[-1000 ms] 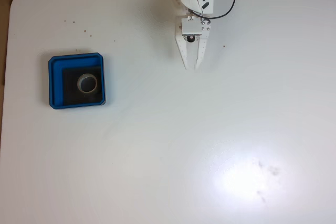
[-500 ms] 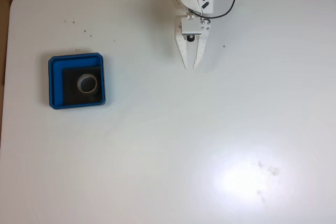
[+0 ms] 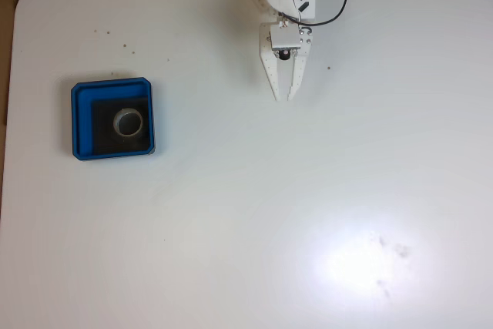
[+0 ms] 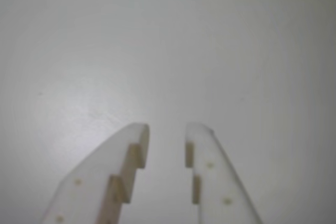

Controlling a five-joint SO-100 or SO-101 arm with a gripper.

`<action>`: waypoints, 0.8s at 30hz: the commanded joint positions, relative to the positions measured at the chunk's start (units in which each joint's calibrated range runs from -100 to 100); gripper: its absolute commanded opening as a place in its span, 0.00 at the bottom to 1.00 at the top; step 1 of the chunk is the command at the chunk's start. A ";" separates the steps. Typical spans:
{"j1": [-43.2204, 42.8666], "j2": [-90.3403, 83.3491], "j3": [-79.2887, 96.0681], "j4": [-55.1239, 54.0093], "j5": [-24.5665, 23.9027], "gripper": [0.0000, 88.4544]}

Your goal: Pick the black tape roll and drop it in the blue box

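Observation:
In the fixed view the black tape roll (image 3: 128, 122) lies flat on the black floor of the blue box (image 3: 80, 119) at the table's left, its pale inner rim showing. My white gripper (image 3: 283, 98) hangs at the top centre, far to the right of the box, pointing down the picture. Its fingers stand a little apart with nothing between them. The wrist view shows the gripper (image 4: 165, 129) over bare white table, with a narrow gap between its two fingertips (image 4: 137, 135).
The white table (image 3: 246, 213) spreads wide around the box, with a bright glare patch at the lower right. The rounded table corner and a brown floor strip show at the top left. A black cable (image 3: 337, 5) loops beside the arm.
The gripper has shifted slightly to the right and its fingers have parted a touch. The tape roll and box have not moved.

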 commanded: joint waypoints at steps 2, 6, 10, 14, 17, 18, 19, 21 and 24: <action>-0.24 -0.69 0.72 -3.41 3.23 0.01; -0.24 -0.69 0.81 -5.96 6.64 0.01; -0.24 -0.69 0.72 -5.96 7.17 0.01; -0.24 -0.27 0.72 -5.88 7.17 0.01; -0.05 -0.02 0.72 -5.39 6.64 0.01; -0.05 -0.02 0.72 -5.39 6.64 0.01; -0.05 -0.02 0.72 -5.39 6.91 0.01; -0.05 -0.02 0.72 -5.39 6.91 0.01; -0.05 -0.02 0.72 -5.39 6.91 0.01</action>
